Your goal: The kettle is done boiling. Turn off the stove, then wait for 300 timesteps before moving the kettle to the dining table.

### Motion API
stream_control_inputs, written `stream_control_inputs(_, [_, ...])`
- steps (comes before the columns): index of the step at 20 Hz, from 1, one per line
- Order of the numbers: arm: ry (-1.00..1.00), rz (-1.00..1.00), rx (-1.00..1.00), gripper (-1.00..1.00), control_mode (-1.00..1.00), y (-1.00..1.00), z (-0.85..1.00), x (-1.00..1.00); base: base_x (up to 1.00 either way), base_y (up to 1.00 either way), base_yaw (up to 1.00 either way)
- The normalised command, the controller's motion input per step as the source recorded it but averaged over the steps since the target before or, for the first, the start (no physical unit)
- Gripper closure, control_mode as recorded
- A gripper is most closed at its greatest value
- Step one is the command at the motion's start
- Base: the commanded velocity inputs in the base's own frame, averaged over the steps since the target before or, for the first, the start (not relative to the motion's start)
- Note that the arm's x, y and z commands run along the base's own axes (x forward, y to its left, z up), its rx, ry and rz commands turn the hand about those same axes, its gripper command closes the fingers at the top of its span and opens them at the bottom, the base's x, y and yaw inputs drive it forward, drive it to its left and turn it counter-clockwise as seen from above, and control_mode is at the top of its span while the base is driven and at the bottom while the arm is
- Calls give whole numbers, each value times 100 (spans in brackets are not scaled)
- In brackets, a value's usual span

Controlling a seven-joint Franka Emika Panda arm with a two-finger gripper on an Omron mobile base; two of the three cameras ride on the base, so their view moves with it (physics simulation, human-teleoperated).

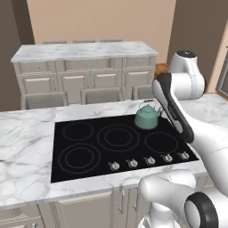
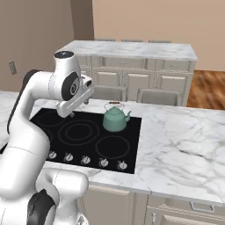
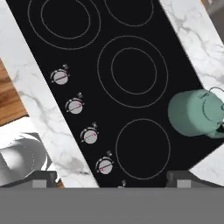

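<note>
Table [image 1: 26, 147]: white grey-veined marble top carrying the black stove.
Stove [image 1: 89, 147]: flat glass set into the table, ring outlines on top, silver knobs [image 1: 149, 160] in a row along its near edge.
Kettle [image 1: 147, 116]: teal, upright on the stove's far right corner, apart from the knobs.
Claw [image 3: 112, 183]: spread wide, gripping nothing, above the stove near the knobs.

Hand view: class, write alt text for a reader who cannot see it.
A teal kettle sits at the far edge of a black stove, seen from above. Silver knobs line the stove's near side beside the marble counter, and the open fingers frame the bottom.
</note>
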Motion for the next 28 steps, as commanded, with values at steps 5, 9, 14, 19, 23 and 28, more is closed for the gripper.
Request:
stream_control_inputs(5, [0, 37, -7, -100, -100, -8, -10, 0, 0, 0, 0])
stream_control_inputs(9, [0, 37, -9, -100, -100, -10, -10, 0, 0, 0, 0])
stream_control_inputs(14, [0, 39, -14, -100, -100, -12, -9, 0, 0, 0, 0])
stream_control_inputs(19, [0, 50, -14, -100, -100, -27, -12, -6, 0, 0, 0])
stream_control_inputs(23, [0, 52, -16, -100, -100, -25, -21, -15, 0, 0, 0])
stream_control_inputs(28, [0, 53, -16, -100, -100, -19, -32, -7, 0, 0, 0])
